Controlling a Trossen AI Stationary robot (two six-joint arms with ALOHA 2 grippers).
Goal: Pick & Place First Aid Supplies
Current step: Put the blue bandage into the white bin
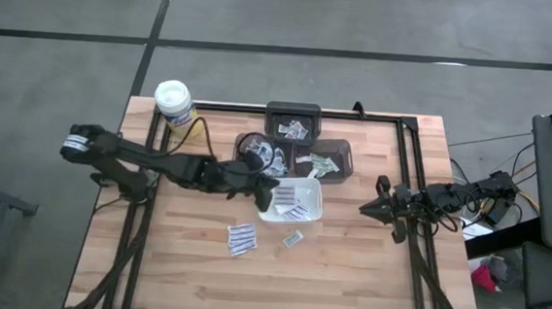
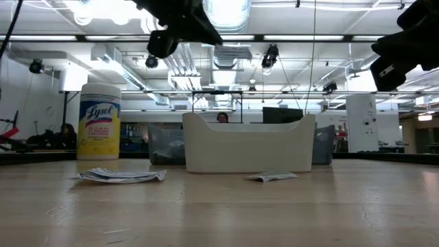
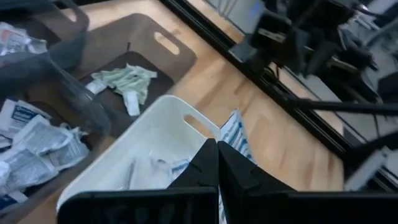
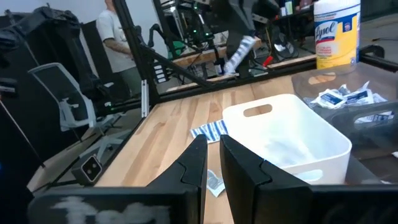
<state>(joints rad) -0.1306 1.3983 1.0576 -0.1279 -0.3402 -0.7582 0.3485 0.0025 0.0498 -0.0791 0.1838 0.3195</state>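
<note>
We take the white tray [image 1: 290, 200] as our landmark. It already holds several first aid packets [image 1: 288, 193], white with blue print. The dark bins just beyond it are also stocked: the rear bin [image 1: 292, 123] with white packets, the bin [image 1: 322, 160] on the right-arm side with greenish ones [image 3: 126, 81], and the bin on the left-arm side with crumpled white ones. So we judge the sorting well under way but unfinished, since a blue-striped packet [image 1: 240, 237] and a smaller packet [image 1: 292, 238] lie loose on the table [image 1: 345, 276] on the near side of the tray.

Our left gripper [image 1: 262, 194] hangs over the tray's edge on the left-arm side. Its jaws are pressed together, and a blue-striped packet [image 3: 235, 135] dangles from them in both wrist views, so we read it as clamped on that packet and about to drop it into the tray.

Our right gripper [image 1: 370, 210] waits well off to the tray's right-arm side, pointing at it, jaws slightly apart with nothing between them.
</note>
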